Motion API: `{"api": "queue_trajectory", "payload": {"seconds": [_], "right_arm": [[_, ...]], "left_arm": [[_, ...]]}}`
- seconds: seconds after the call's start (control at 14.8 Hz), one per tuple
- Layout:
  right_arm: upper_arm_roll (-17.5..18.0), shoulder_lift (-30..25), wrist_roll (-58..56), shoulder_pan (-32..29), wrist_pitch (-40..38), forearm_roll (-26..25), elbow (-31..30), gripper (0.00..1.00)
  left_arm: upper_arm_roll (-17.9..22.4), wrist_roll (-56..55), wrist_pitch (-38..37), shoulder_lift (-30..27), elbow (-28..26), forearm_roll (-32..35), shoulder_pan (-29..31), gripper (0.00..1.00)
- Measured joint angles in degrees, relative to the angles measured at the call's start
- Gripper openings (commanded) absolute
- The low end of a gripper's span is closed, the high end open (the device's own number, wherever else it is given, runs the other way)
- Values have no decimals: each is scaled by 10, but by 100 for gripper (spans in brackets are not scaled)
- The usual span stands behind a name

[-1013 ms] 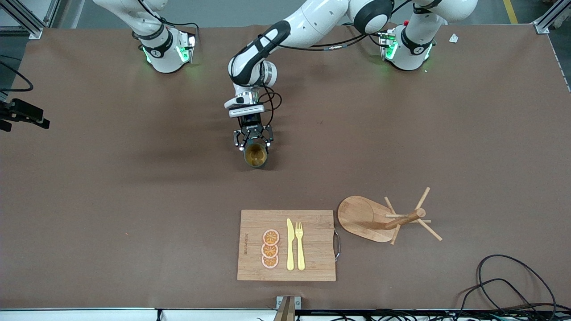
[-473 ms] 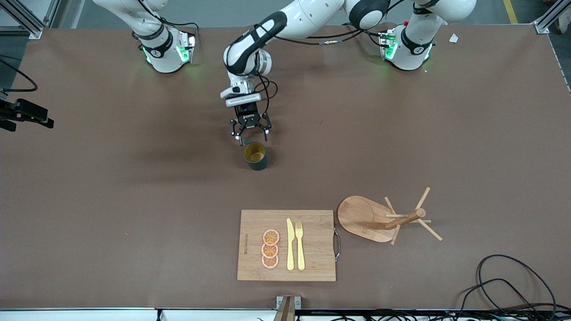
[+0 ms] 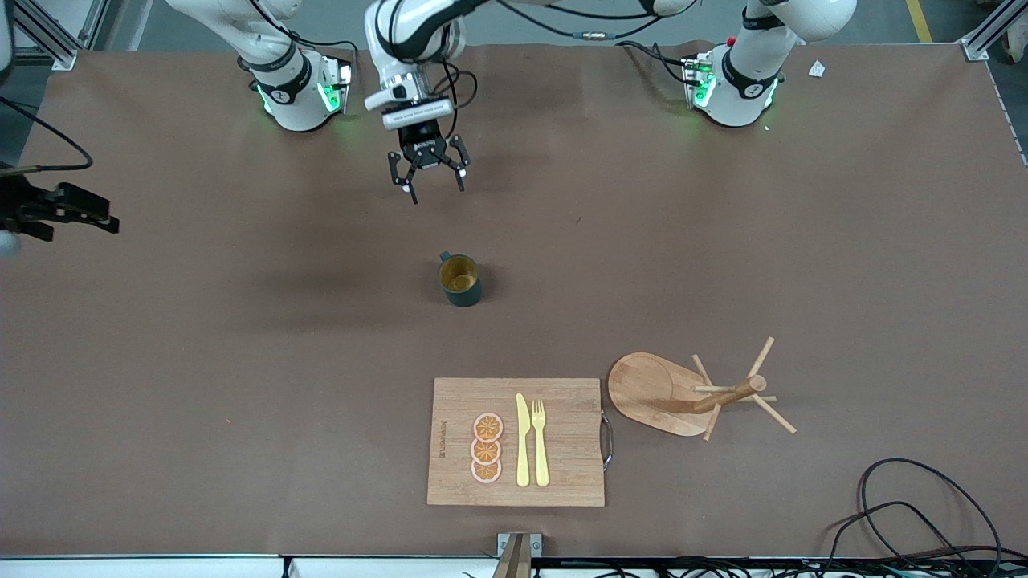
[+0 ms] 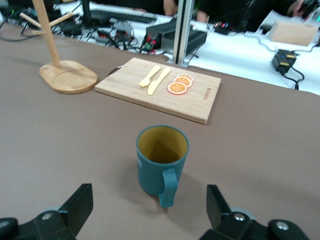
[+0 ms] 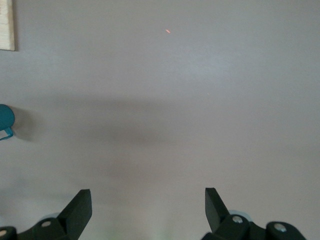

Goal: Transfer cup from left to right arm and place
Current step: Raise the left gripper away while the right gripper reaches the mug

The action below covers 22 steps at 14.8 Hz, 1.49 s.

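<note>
while the cup (image 3: 460,280) stands upright on the bare brown bench (image 3: 201,361), near its middle, nothing is touching it. its yellow-orange inside is seen from above and, in the left wrist view, its handle (image 4: 168,187) is turned toward the left end effector (image 3: 427,175). that end effector is held in the air over bare bench between the robot bases and the cup, well apart from it, with its fingers (image 4: 75,207) spread wide and nothing between them. the right end effector (image 5: 148,212) is seen in its own wrist view over bare bench, fingers likewise apart and empty, with the cup's edge (image 5: 6,121) just caught at the side. nearer to the front camera than the cup, a wooden cutting board (image 3: 562,449) is laid with three orange slices (image 3: 487,448), a yellow knife (image 3: 522,440) and a yellow fork (image 3: 540,441). beside the board, toward the left arm's end, a wooden mug tree (image 3: 683,395) is found
</note>
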Motion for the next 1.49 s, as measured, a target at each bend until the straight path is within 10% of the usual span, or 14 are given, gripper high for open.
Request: {"api": "queue_trajectory", "payload": {"seconds": [0.74, 1.49], "right_arm": [[9, -59, 181, 179, 250, 1, -229, 100], [8, 50, 427, 363, 430, -27, -289, 100]], "left_arm": [[5, 383, -6, -290, 6, -447, 328, 100], [4, 884, -96, -366, -6, -581, 629, 100]]}}
